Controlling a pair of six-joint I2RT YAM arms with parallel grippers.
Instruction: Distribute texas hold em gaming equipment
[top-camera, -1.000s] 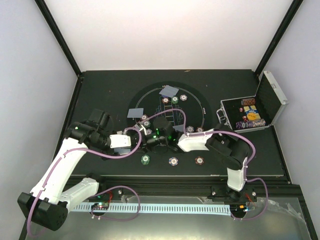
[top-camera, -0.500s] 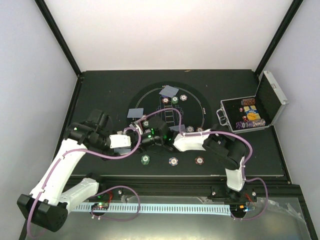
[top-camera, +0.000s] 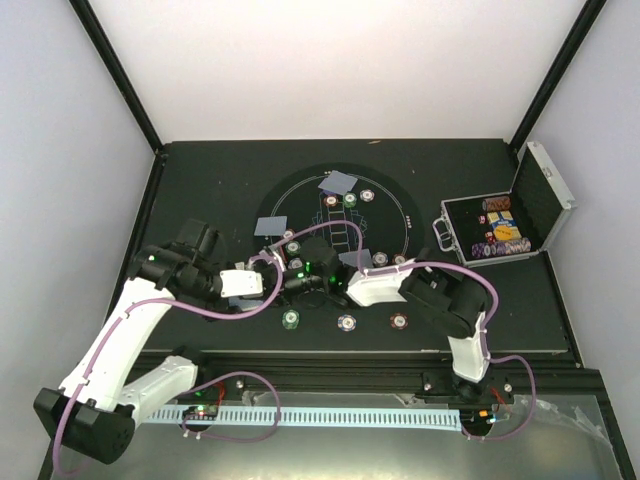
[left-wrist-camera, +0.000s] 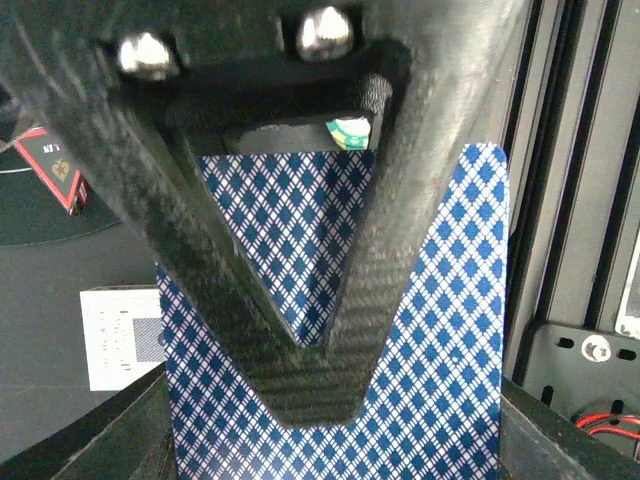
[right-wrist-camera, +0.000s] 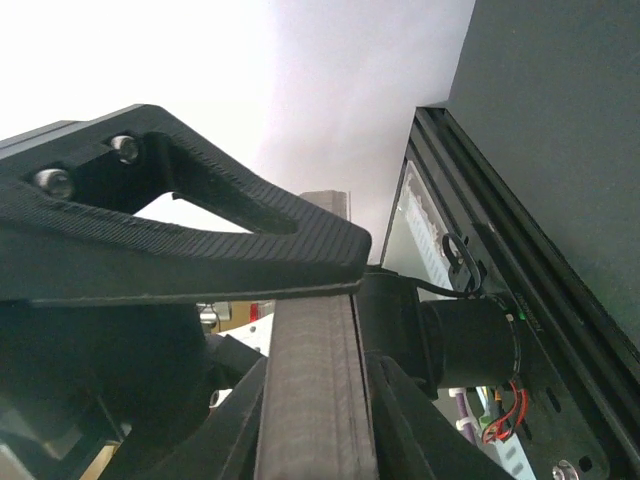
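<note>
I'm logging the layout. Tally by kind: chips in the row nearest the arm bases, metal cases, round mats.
Chips: 3
Metal case: 1
Round mat: 1
Total: 5

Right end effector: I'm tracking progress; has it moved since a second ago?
Yes. The right end effector has slid left, away from the open silver metal case, toward the left end effector.
</note>
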